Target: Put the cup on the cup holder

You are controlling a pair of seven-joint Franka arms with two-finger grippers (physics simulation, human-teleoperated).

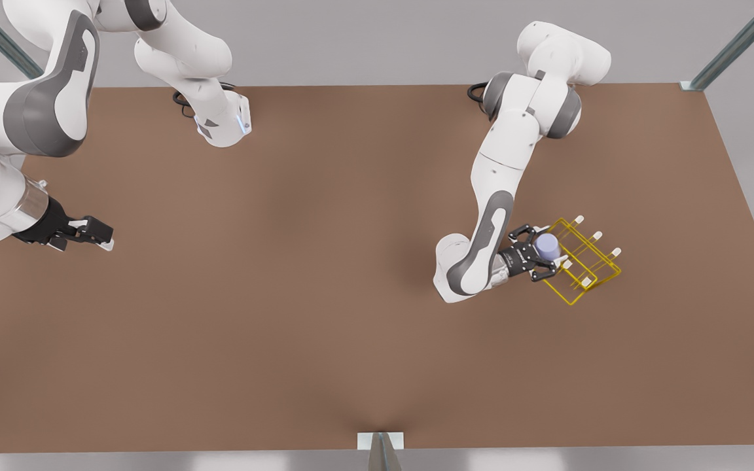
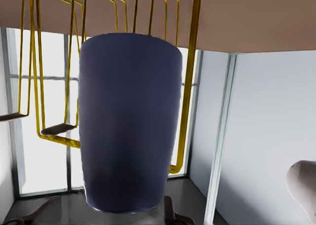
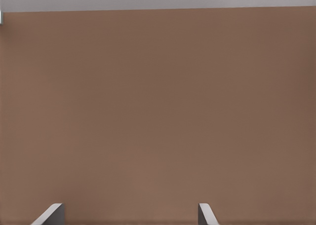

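The cup (image 1: pixel 547 245) sits between the fingers of the left gripper (image 1: pixel 542 254), at the rack's near corner toward the front view's left, over the edge of the yellow wire cup holder (image 1: pixel 590 275). In the front view the cup shows a round lavender end face turned toward the camera, so its long axis runs roughly up and down relative to the brown bench (image 1: pixel 285 294); which end faces up cannot be told from that view. In the left wrist view the cup (image 2: pixel 129 121) is a dark blue tapered body, and its long axis runs toward the bench surface seen beyond it. The left gripper's black fingers are spread on either side of the cup, and whether they press it cannot be told for certain, though the cup lies right between them. The cup holder's yellow wires (image 2: pixel 187 87) cross just behind the cup in the left wrist view, very close to its wall, and white-tipped pegs (image 1: pixel 596 235) stand on the far side of the frame, apart from the cup. One peg tip (image 1: pixel 567 264) lies just beside the gripper's lower finger. The right gripper (image 1: pixel 92 230) waits well apart at the front view's left, above bare bench, and its two finger tips (image 3: pixel 49 214) show set apart with nothing between them.
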